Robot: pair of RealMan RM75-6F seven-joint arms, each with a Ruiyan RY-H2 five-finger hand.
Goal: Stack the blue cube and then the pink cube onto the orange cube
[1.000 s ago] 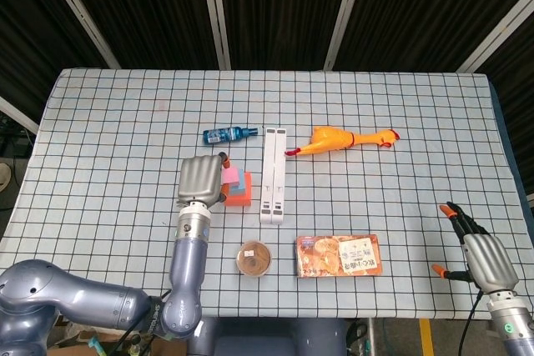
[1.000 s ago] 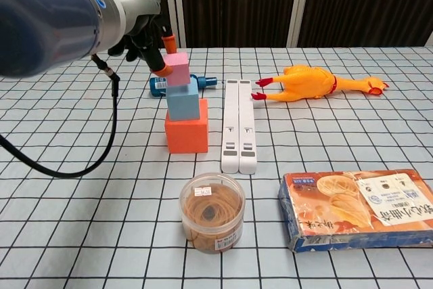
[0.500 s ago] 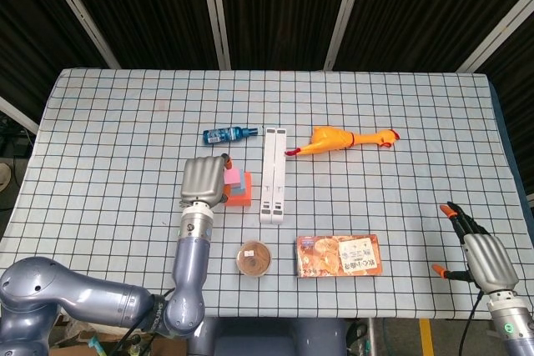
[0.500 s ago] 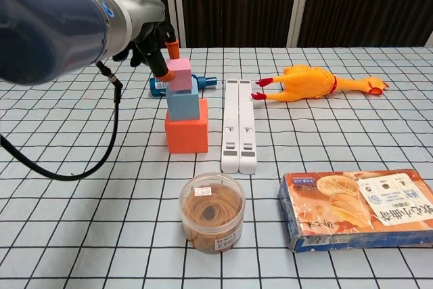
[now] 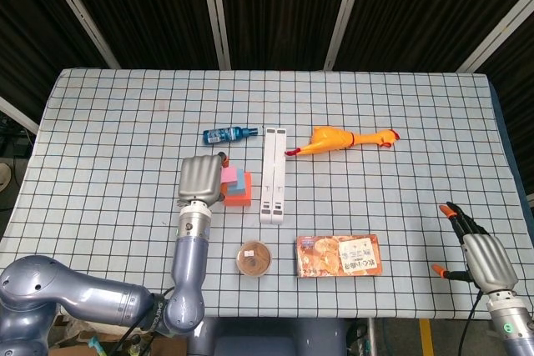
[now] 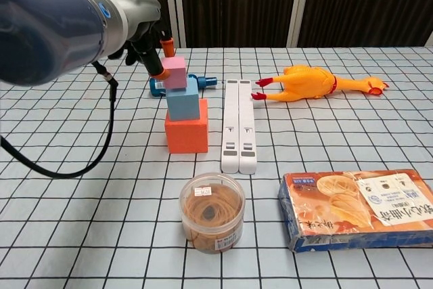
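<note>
left hand (image 6: 145,38) sits just beside the pink cube (image 6: 174,72), its orange-tipped fingers (image 6: 167,46) touching or nearly touching the cube's left side; whether it grips the cube i cannot tell. the pink cube rests on the blue cube (image 6: 183,101), which stands on the orange cube (image 6: 187,134), all just right of the hand. beyond the hand lies a small blue bottle (image 5: 230,133). right of the stack lies a white bar (image 6: 239,124), and past it a rubber chicken (image 6: 314,82). nearer the robot stand a round jar (image 6: 212,213) and a snack packet (image 6: 358,206). right hand (image 5: 482,258) hangs well apart at the table's (image 5: 117,122) right edge, fingers spread, grasping nothing.
</note>
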